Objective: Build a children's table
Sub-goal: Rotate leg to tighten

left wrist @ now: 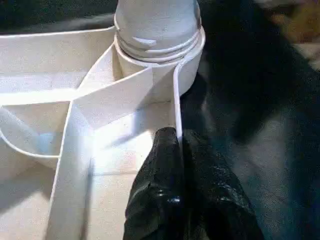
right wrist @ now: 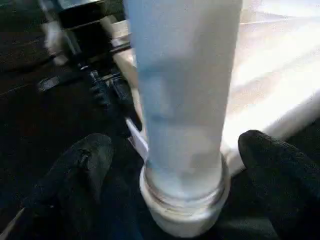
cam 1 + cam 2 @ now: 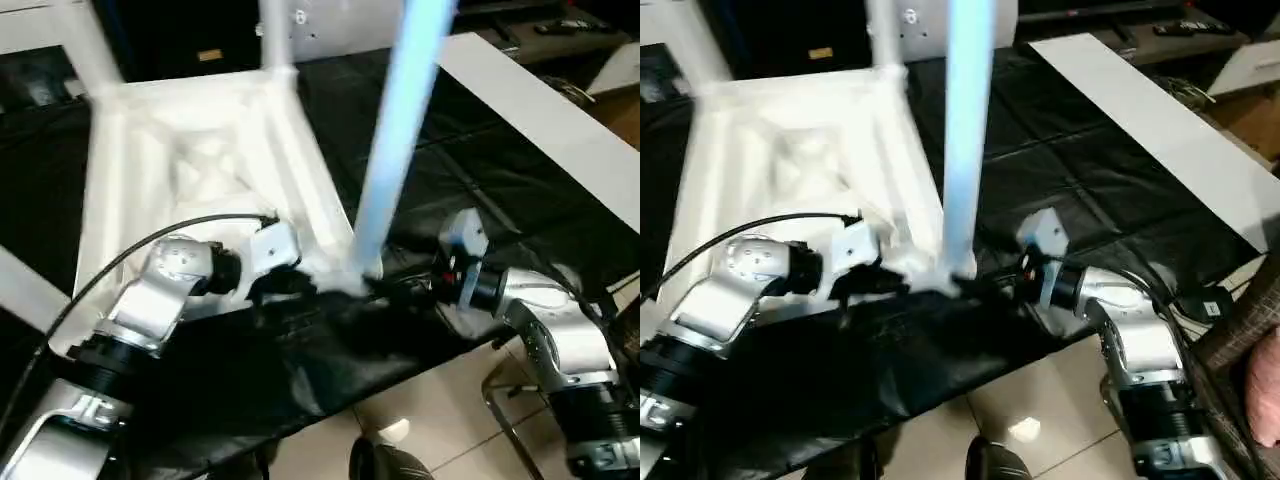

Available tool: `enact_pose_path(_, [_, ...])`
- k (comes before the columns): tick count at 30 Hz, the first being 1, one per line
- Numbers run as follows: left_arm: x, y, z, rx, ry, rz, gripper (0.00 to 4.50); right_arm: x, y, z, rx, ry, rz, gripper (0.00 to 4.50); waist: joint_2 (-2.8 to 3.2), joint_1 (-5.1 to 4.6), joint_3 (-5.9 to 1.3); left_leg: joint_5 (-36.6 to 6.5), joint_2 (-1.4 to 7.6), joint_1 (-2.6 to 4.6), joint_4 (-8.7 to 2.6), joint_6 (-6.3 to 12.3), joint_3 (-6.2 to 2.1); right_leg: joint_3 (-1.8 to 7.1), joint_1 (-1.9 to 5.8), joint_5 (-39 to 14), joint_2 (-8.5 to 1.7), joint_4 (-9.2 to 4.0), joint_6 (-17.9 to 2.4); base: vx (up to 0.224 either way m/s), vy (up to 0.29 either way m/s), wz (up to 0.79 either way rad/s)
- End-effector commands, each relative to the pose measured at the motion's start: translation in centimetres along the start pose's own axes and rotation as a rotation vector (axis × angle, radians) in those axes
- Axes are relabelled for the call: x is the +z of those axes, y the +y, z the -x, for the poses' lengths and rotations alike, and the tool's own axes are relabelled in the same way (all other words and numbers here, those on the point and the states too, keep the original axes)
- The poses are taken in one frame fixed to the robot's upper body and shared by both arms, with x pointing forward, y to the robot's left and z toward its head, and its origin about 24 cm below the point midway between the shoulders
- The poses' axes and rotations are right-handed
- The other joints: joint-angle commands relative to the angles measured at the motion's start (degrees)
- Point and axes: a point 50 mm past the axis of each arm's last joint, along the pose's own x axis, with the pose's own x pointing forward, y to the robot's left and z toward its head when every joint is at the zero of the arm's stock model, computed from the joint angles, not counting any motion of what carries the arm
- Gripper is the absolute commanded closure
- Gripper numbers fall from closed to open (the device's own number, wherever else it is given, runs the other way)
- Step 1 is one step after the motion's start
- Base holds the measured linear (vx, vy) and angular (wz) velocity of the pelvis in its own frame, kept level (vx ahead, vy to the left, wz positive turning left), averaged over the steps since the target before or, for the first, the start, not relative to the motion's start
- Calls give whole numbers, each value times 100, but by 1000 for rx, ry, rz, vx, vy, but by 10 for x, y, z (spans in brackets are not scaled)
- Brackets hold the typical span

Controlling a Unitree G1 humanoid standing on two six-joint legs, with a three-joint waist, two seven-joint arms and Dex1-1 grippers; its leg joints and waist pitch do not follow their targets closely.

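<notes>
The upturned tabletop [image 3: 190, 170] is pinched at its rim between the left gripper's [image 1: 177, 150] closed fingers. The leg [image 2: 182, 100] is seated upright in the corner socket [image 2: 182, 205], flanked untouched by the right gripper's [image 2: 180, 175] spread fingers. Risk judged: an unthreaded leg may topple if nudged.

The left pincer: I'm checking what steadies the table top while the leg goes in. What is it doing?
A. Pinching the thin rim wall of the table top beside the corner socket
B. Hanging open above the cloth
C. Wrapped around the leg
A: in the left wrist view the left pincer has its fingers on either side of the table top's thin rim wall, just below the socket that holds the leg.
</notes>
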Motion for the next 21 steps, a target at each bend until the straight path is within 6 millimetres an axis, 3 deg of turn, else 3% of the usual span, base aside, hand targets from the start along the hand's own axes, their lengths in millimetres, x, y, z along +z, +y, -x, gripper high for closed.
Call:
enact_pose_path(1, [6,-8,-7,-171,9,-64,450,3,0,3,99,14,20,11,6,-13,-427,-1252,348,179,-351,488,-49,290,301,-1455,-382,-329,-1331,0,0,0])
enact_pose_path(5, [5,-8,-4,-243,21,-95,450,4,0,4,199,39,19,37,-6,20,-420,-1398,347,177,-359,384,-53,296,315,-1810,-410,-346,-1257,0,0,0])
enact_pose_path(9, [7,-7,-5,-292,26,-116,450,7,0,1,290,56,9,70,-27,98,-461,-1103,345,159,-327,453,-43,291,328,-1565,-416,-305,-1287,0,0,0])
enact_pose_path(15, [8,-5,-7,-307,32,-131,450,6,0,-3,346,68,0,113,-39,125,-478,-919,343,140,-309,531,-44,279,345,-1304,-415,-266,-1364,0,0,0])
enact_pose_path(21, [7,-3,-6,-311,37,-139,450,4,2,-5,387,78,-16,161,-39,138,-468,-1071,345,151,-317,466,-47,274,339,-1633,-424,-305,-1294,0,0,0])
